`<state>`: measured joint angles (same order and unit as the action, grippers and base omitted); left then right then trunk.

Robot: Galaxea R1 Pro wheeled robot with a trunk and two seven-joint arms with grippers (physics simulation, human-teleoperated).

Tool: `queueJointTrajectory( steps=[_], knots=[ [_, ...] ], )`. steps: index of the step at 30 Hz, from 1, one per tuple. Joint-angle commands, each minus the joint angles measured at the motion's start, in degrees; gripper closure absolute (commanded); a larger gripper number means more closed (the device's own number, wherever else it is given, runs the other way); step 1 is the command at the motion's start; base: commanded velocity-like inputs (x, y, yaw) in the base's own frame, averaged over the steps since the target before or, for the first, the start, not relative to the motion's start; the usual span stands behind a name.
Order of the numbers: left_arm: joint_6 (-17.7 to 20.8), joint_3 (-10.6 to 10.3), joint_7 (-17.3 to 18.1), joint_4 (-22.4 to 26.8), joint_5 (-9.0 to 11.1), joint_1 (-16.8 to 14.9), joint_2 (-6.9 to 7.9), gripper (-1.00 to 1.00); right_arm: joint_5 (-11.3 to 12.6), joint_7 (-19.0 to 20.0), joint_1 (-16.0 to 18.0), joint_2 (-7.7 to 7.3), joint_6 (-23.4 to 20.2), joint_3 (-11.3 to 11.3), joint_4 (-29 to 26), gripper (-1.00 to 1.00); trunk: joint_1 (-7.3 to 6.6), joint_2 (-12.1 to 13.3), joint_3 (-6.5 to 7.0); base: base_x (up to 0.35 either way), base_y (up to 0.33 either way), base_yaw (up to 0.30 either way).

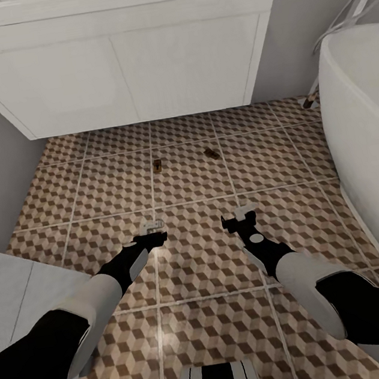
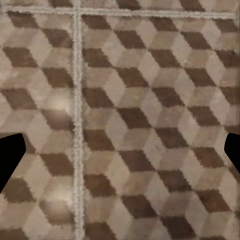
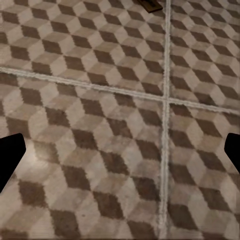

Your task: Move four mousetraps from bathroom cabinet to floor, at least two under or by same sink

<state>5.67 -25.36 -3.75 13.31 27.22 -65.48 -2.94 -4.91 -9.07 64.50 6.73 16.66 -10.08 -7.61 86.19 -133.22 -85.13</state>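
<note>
Two mousetraps lie on the bathroom floor (image 1: 200, 261) in front of the white sink unit (image 1: 123, 72): one mousetrap (image 1: 158, 165) on a grout line, the other (image 1: 211, 153) a little to its right, the two apart. They are small and look tan and dark. The left gripper (image 1: 150, 225) and right gripper (image 1: 240, 213) hang over bare tiles nearer the robot, each with fingers spread and holding nothing. The bathtub (image 1: 368, 144) stands at the right.

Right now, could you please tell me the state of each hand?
Left hand: open, holding nothing, above the bathroom floor.
Right hand: open, holding nothing, above the same floor.
</note>
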Motion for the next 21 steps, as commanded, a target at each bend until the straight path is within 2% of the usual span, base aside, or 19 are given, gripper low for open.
queueJointTrajectory(
  steps=[1, 12, 15, 21],
  knots=[
    [0.05, -0.48, -0.39, 0.10, 0.51, 0.09, 0.04, -1.00, -0.52, -0.51, -0.07, -0.04, 0.04, -0.20, 0.10, -1.00, -0.23, 0.40, 0.25, 0.000, 0.000, 0.000],
    [-0.38, -0.51, -0.39, 0.05, 0.47, 1.48, 0.19, -1.00, -0.54, -0.51, -1.74, -0.39, 0.18, -0.20, 0.40, -1.00, -2.64, 4.82, 3.25, 0.000, 0.000, 0.000],
    [-0.39, -0.54, -0.39, 0.05, 0.46, 1.93, 0.24, -1.00, -0.60, -0.55, -2.02, -0.40, 1.97, -0.20, 0.46, -1.00, -3.30, 6.02, 4.08, 0.000, 0.000, 0.000],
    [-0.46, -0.53, -0.40, -0.02, 0.46, 3.14, 0.29, -1.00, -2.33, -0.60, -2.15, -0.40, 3.30, -0.20, 1.62, -1.00, -4.62, 8.43, 5.72, 0.000, 0.000, -0.009]
  ],
)
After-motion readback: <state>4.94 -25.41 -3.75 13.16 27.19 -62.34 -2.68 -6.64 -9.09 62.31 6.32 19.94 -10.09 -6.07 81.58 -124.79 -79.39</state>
